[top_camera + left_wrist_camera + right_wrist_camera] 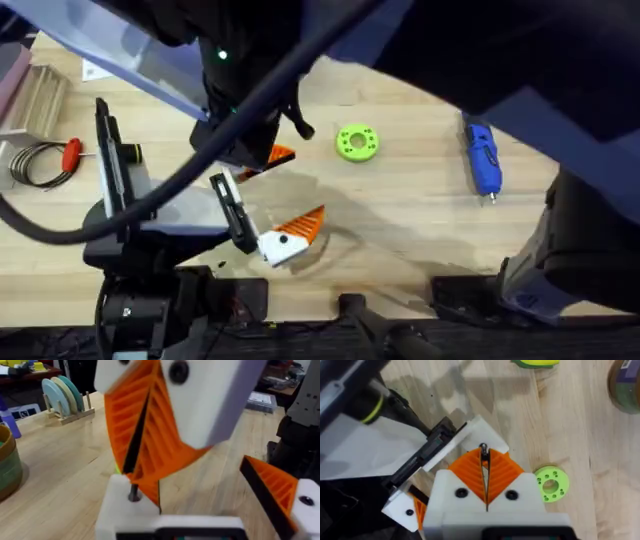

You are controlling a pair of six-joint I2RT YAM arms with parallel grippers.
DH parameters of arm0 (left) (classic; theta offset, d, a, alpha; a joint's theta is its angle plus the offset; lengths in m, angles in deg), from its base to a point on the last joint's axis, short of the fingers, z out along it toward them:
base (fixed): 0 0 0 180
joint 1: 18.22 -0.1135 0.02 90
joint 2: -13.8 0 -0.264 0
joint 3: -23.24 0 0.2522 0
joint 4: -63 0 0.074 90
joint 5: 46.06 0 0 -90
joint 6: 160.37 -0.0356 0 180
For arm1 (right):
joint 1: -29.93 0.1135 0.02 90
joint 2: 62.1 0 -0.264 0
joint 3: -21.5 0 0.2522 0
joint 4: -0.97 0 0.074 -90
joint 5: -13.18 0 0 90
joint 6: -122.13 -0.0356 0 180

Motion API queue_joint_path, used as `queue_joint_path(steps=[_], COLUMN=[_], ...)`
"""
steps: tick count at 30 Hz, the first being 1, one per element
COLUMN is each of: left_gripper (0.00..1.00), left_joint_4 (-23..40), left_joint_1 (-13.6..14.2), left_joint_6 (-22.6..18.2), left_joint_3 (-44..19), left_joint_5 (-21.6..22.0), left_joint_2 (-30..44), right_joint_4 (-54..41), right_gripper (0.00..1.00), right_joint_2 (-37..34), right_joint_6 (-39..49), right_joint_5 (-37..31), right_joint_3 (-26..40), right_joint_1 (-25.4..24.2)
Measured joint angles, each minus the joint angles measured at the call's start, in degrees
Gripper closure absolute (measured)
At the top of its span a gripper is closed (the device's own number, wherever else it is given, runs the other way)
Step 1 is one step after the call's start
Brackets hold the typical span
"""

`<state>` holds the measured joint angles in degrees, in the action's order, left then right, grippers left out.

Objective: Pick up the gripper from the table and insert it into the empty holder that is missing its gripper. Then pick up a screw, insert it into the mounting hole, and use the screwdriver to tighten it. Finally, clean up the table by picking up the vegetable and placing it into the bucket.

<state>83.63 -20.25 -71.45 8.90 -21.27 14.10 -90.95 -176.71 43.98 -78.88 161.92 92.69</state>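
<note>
The right wrist view shows the right pincer (pixel 485 467) clamped on a screw (pixel 483 449); overhead hides it.

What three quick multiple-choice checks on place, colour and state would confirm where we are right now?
1. Where is the screwdriver?
A. In the bucket
B. Lying on the table
C. In the right gripper

2. What colour is the round disc with holes?
A. Green
B. Red
C. White

3. How is the right gripper?
A. Wide open, empty
B. Shut on the disc
C. Shut on a screw

Answers:
1 B: the blue screwdriver lies on the table, right of the disc in the overhead view.
2 A: the disc is bright green.
3 C: the right gripper has its orange pads pressed together on the screw.
</note>
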Motion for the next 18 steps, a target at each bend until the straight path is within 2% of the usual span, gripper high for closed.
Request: queue_joint_path(steps=[18], left_gripper=[0.015], left_joint_4=[0.02], left_joint_1=[0.0], left_joint_6=[0.24], left_joint_3=[0.0], left_joint_5=[0.0], left_joint_2=[0.01], right_joint_4=[-0.21], right_gripper=[0.995], right_joint_2=[-0.42], right_joint_6=[0.0], right_joint_5=[0.0], right_joint_3=[0.03], right_joint_1=[0.0])
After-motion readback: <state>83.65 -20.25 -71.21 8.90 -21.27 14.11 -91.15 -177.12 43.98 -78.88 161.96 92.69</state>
